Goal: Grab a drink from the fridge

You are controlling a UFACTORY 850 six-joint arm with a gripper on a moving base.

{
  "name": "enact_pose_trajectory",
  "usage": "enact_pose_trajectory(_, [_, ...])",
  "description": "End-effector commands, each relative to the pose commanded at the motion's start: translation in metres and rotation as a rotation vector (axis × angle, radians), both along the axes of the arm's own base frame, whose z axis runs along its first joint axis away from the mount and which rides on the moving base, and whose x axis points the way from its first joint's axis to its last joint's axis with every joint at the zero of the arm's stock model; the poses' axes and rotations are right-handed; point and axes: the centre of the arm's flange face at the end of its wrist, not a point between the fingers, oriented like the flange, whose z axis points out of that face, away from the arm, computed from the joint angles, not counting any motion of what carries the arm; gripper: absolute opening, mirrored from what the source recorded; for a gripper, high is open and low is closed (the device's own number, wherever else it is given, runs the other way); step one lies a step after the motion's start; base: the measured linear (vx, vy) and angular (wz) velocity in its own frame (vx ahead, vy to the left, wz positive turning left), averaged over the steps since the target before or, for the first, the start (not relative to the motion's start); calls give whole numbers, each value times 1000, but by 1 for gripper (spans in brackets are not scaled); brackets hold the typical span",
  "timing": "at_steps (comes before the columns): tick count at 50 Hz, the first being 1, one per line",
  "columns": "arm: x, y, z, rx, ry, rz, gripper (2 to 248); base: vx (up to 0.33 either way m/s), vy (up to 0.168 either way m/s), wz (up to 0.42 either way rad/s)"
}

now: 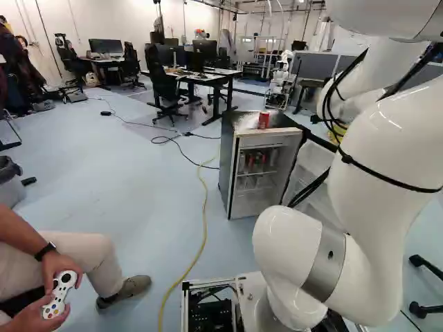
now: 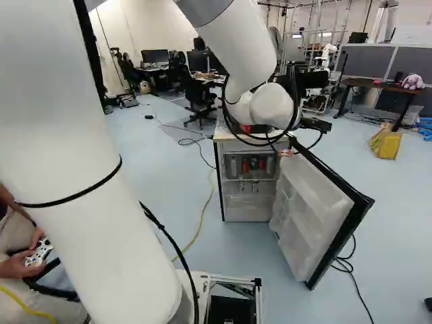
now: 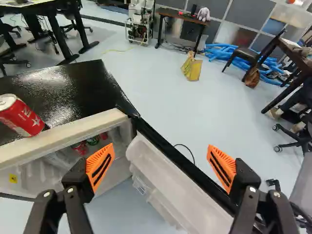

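Pale floor (image 2: pixel 398 229), fingers (image 2: pixel 317 124) apart above door (image 2: pixel 304 202)

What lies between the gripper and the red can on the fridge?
In the wrist view, the fridge's pale top front edge lies between the gripper and the red can.

A robotics lab: another robot (image 1: pixel 279 81), desks (image 1: pixel 227 72), monitors (image 1: pixel 105 46), office chairs (image 1: pixel 164 84) and grey partitions (image 2: pixel 413 65).
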Motion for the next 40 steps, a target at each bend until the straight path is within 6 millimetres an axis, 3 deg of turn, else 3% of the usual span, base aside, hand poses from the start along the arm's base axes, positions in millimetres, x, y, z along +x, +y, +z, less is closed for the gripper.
enact_pose_trajectory(40, [-7, -69, -12, 83, 149, -138, 247, 0, 0, 0])
